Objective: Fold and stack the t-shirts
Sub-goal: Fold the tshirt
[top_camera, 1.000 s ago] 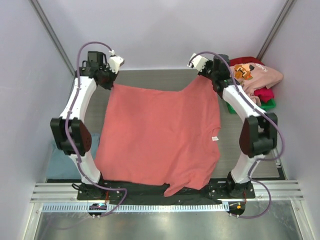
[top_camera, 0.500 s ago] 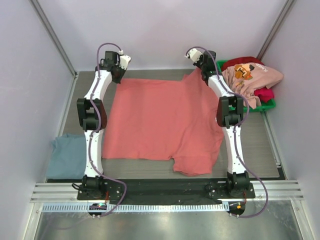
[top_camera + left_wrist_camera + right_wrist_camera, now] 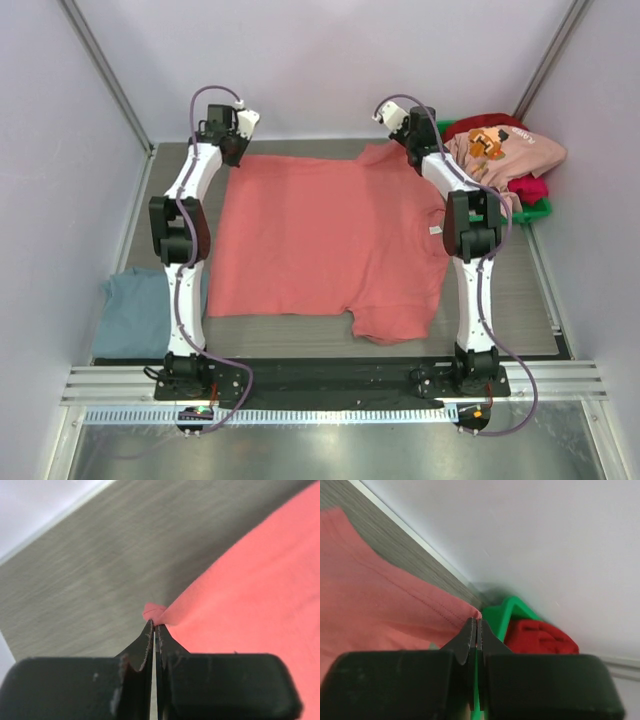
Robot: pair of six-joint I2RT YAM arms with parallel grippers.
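A plain salmon-red t-shirt (image 3: pixel 320 240) lies spread over the grey table (image 3: pixel 300 335). My left gripper (image 3: pixel 232 152) is shut on its far left corner, seen pinched at the fingertips in the left wrist view (image 3: pixel 155 622). My right gripper (image 3: pixel 405 140) is shut on its far right corner, seen in the right wrist view (image 3: pixel 477 619). A grey-blue t-shirt (image 3: pixel 135 312) lies at the left table edge. A light pink t-shirt with orange print (image 3: pixel 500 150) and a crimson t-shirt (image 3: pixel 528 187) lie heaped in the green bin.
The green plastic bin (image 3: pixel 540 208) stands at the far right corner; its rim (image 3: pixel 520 611) is right beside my right gripper. Pale walls close in the back and both sides. A metal rail runs along the near edge.
Both arms have stretched toward the back wall and pulled the salmon-red shirt away from the near edge. It has gone from hanging lifted to lying flat, and kept settling in the last half second.
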